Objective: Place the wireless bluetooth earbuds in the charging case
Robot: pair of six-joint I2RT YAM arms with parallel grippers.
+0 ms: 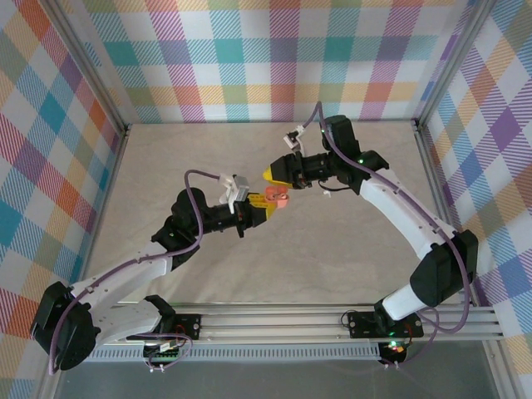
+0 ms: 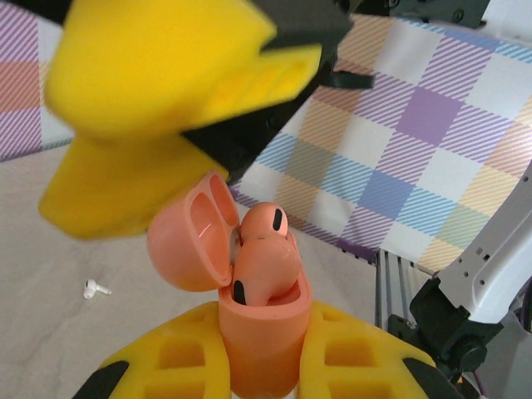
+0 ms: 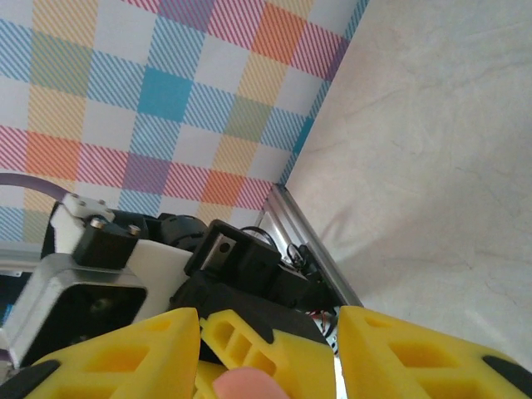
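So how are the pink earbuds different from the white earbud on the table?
The pink earbuds are salmon-pink; the white earbud is white. The pink earbuds sit in the open case, gripped by the left tool; the white earbud lies on the table. The pink earbuds are a pair; the white earbud is alone. Both are small earbuds.

Pale, stone-patterned bench (image 1: pixel 332 249) forms the floor of a test cell, w/ bright plaid walls (image 1: pixel 274 58) in teal, orange, purple & yellow on the left, back & right sides. Silver aluminium frame posts (image 1: pixel 87 66) run up the corners; a slotted rail (image 1: pixel 283 320) spans the near edge. Right wrist view: wall meets bench at a metal edge strip (image 3: pixel 307 239).
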